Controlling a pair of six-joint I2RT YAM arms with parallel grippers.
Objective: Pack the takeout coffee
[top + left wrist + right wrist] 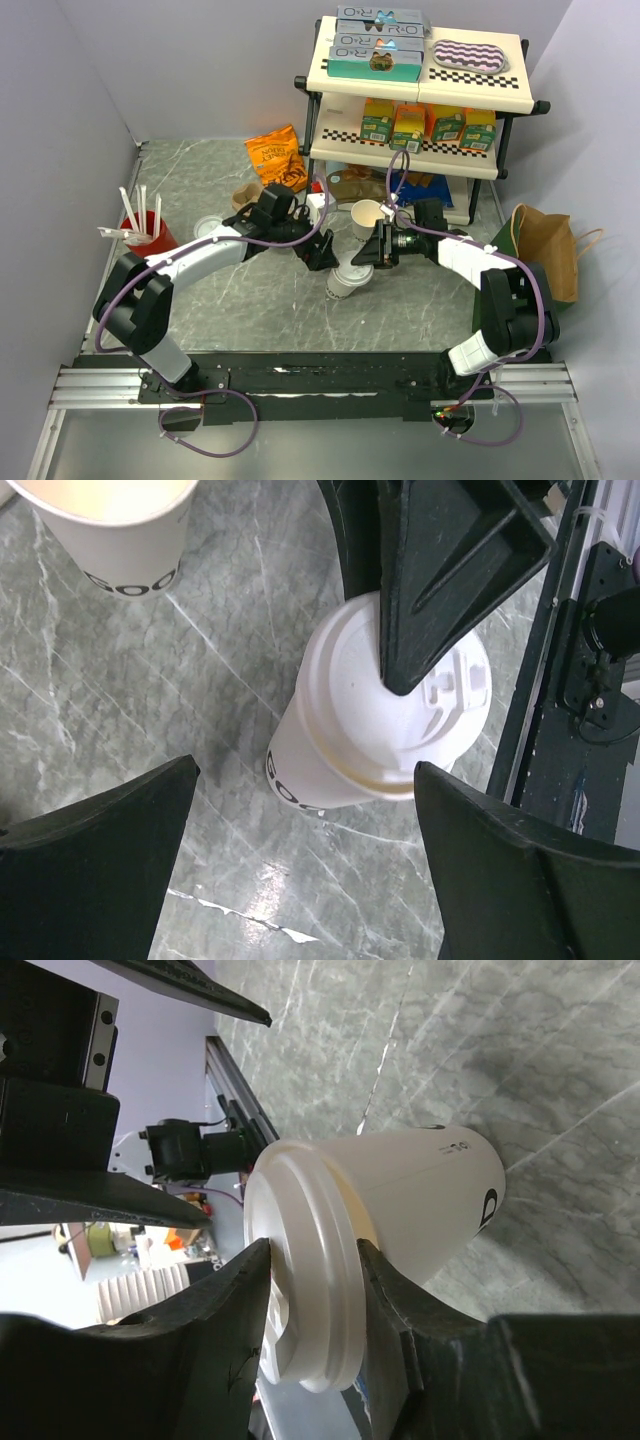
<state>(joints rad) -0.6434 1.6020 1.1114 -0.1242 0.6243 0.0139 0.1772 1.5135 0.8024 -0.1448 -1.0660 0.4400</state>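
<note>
The takeout coffee [347, 283], a cream-white paper cup with a white sip lid [360, 715], stands on the grey marble table between my two grippers. My right gripper [365, 262] is opening at the lid's edge [312, 1260]: one finger lies on top of the lid and the other sits under the rim against the cup wall [420, 1200]. My left gripper [322, 254] is open and empty. It hovers just left of the cup, which shows between its fingers [305, 772]. A sliver of cup rim shows under the lid on one side.
A lidless cream cup [366, 218] stands just behind; it also shows in the left wrist view [115, 530]. A red cup of straws [148, 236] and a loose lid [209, 228] sit at left. An orange snack bag [277, 157], a shelf rack [420, 110] and a paper bag [545, 245] are nearby.
</note>
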